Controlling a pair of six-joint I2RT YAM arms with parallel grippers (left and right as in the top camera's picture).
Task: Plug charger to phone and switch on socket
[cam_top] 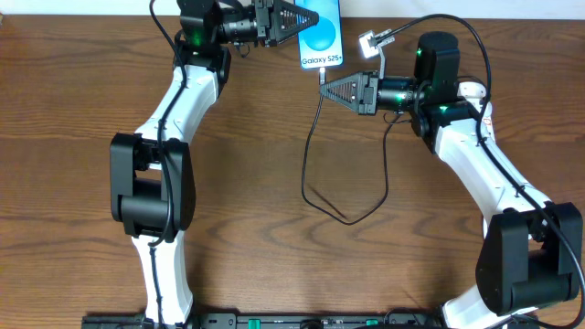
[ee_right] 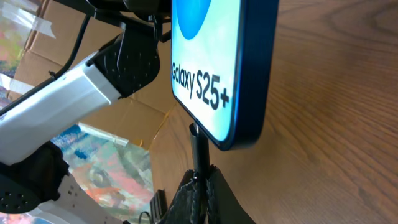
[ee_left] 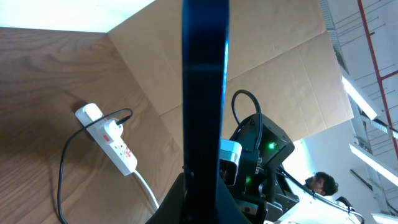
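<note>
The phone, with a cyan screen reading "Galaxy S25+", is held off the table at the far edge by my left gripper, which is shut on it. It shows edge-on in the left wrist view, rising from the left gripper's jaws. My right gripper is shut on the charger plug tip, which meets the phone's bottom edge. I cannot tell how deep it sits. The black cable loops over the table. The white socket strip lies flat, mostly hidden behind the right arm in the overhead view.
A white adapter sits plugged in the strip, and the black cable runs out of it. The strip's white cord runs toward the arm. Cardboard panels stand beyond the table's left and right sides.
</note>
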